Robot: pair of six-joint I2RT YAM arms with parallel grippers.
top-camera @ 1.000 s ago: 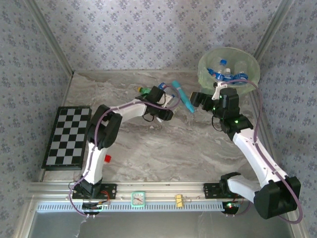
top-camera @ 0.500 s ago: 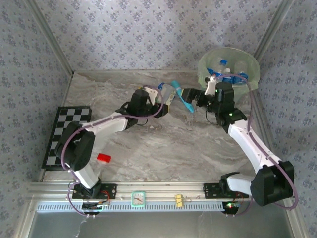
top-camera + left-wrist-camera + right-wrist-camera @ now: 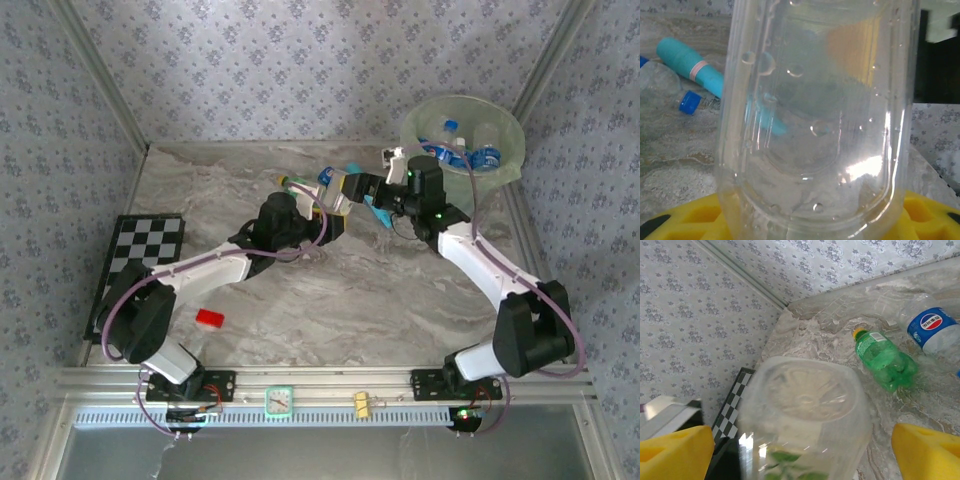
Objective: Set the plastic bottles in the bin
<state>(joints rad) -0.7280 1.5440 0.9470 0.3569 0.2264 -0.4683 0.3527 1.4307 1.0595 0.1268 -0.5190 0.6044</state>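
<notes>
Left gripper (image 3: pixel 333 203) at mid-table, yellow pads clamped on a clear plastic bottle (image 3: pixel 815 125). Right gripper (image 3: pixel 352 186) sits around the bottle's base, fingers wide, not touching it. A green yellow-capped bottle (image 3: pixel 885 360) and a blue-labelled clear bottle (image 3: pixel 935 330) lie on the table beyond. The round pale green translucent bin (image 3: pixel 412 140) is far right, with bottles inside.

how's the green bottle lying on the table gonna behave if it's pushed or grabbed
The green bottle lies on its side on the table, so a push would probably roll it. It is small, thin-looking plastic, so likely light. Its smooth, lobed body might slip or dent under a hard pinch.
</notes>
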